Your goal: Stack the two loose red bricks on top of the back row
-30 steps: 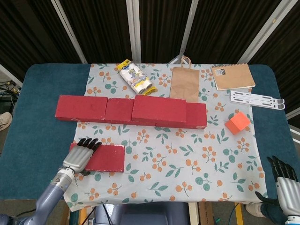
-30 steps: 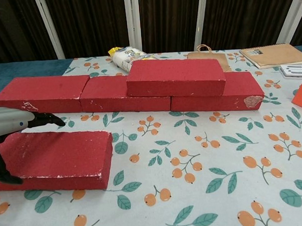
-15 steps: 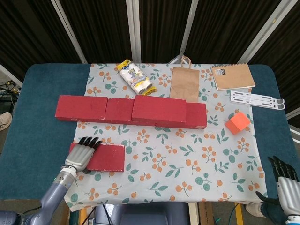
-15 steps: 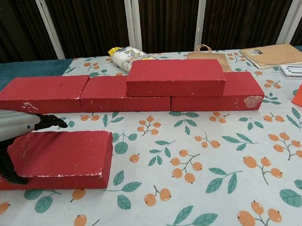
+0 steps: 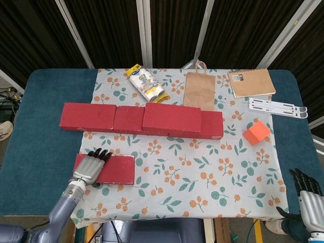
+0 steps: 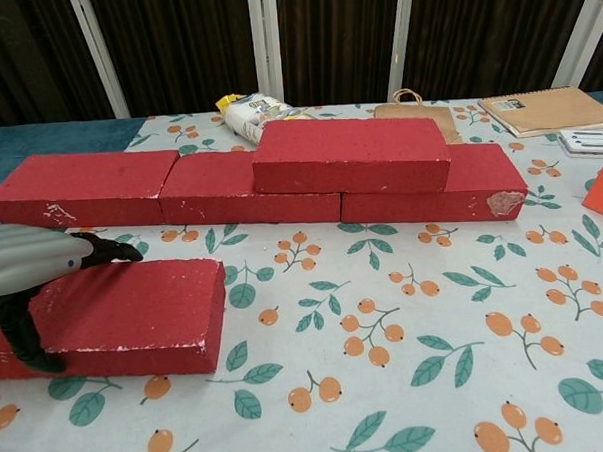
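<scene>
The left hand (image 5: 89, 167) grips the loose brick (image 5: 114, 170) a little left of its middle, so lifted, it could tip and slip free.

Both pictures are bright and sharp, with soft, even light. Small, faint shadows lie under the red bricks (image 6: 240, 184). Behind the bricks, the curtains (image 5: 172, 30) stay dark. No glare shows.

The red bricks (image 6: 350, 154) look matt and grainy with chipped pale edges, the floral tablecloth (image 5: 202, 172) smooth cloth, the bag (image 5: 199, 89) brown paper, the left hand (image 5: 89, 167) silvery with black fingertips.
</scene>
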Robot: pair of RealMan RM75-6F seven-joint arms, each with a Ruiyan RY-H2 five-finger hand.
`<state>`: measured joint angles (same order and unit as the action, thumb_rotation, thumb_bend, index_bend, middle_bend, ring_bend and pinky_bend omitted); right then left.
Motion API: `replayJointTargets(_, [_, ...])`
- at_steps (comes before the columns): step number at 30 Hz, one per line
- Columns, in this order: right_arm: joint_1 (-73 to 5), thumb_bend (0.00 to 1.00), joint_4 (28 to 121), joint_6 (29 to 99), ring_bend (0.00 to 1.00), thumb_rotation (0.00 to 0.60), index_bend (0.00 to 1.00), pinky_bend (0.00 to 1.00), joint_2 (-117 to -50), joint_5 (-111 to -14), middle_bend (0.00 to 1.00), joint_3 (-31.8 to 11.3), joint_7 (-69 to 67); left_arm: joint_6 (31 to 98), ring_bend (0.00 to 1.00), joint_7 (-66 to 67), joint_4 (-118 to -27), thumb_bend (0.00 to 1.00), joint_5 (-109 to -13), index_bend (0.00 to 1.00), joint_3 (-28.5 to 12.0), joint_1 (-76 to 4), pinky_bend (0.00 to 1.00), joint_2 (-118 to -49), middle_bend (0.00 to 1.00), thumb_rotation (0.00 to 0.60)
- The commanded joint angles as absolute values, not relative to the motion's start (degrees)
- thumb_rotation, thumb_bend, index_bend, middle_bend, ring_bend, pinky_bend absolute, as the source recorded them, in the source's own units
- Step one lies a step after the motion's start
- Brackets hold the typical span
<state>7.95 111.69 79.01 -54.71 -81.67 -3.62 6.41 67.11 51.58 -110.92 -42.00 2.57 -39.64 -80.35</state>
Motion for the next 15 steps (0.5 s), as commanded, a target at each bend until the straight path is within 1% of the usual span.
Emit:
replayJointTargets(1, [7.8,0.19,111.6,79.2,0.0,0.6,0.0,0.0,-54.7,-81.5,0.0,-3.5,6.3,67.7,0.11,52.6,-111.2,0.0,-41.1,0.01,2.4,-40.2,0.25,-80.7,0.14,0.6])
replayJointTargets(4, [7.7,0.19,111.7,79.3,0.0,0.6,0.0,0.0,-54.6,-81.3,0.0,-3.4,6.2,68.1,0.15,53.1,-111.5,0.0,-41.3,0.06,2.2,-40.5,0.27,-80.9,0.19,0.6])
replayJointTargets(7, [7.5,0.19,111.6,79.5,0.0,0.6,0.0,0.0,-54.6,-81.4,0.0,-3.1,5.9,68.6,0.19,53.7,-112.1,0.01,-41.1,0.14,1.7,-41.1,0.28,-80.6,0.26,0.6])
replayJointTargets(9, [7.4,0.19,111.6,79.5,0.0,0.6,0.0,0.0,-54.6,-81.4,0.0,-2.9,6.0,68.7,0.23,54.0,-112.5,0.03,-40.4,0.22,1.2,-41.5,0.28,-80.3,0.32,0.6])
replayJointTargets(12, [7.2,0.19,111.5,79.6,0.0,0.6,0.0,0.0,-54.6,-81.0,0.0,-2.8,6.1,67.8,0.25,54.0,-113.9,0.05,-38.0,0.32,-0.1,-42.6,0.28,-79.0,0.37,0.6])
replayJointTargets(15, [7.0,0.19,111.5,79.6,0.0,0.6,0.0,0.0,-54.8,-80.3,0.0,-2.8,6.5,66.3,0.25,54.7,-116.0,0.06,-35.3,0.33,-2.0,-44.6,0.28,-76.1,0.38,0.6])
